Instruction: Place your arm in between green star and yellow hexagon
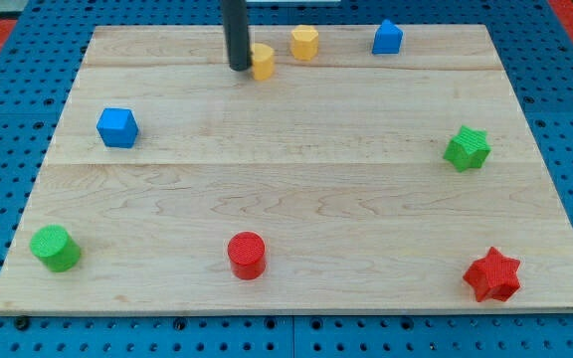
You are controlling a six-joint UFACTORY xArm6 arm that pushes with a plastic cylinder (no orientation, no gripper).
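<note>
Currently my tip point(239, 67) rests at view's top, touching left side of one yellow block point(263, 61), shape unclear. Tool is plain rod: no jaws, grips nothing. Yellow hexagon point(304, 42) just right of that block; green star point(467, 148) well apart at view's right on worktop point(286, 199). Best route, my judgement: skirt below both yellow blocks, nudge neither, stop on line midway between hexagon and star.

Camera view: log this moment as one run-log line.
my tip: top of board, touching left side of one yellow block | yellow hexagon: right of it | green star: far right | not yet between
</note>
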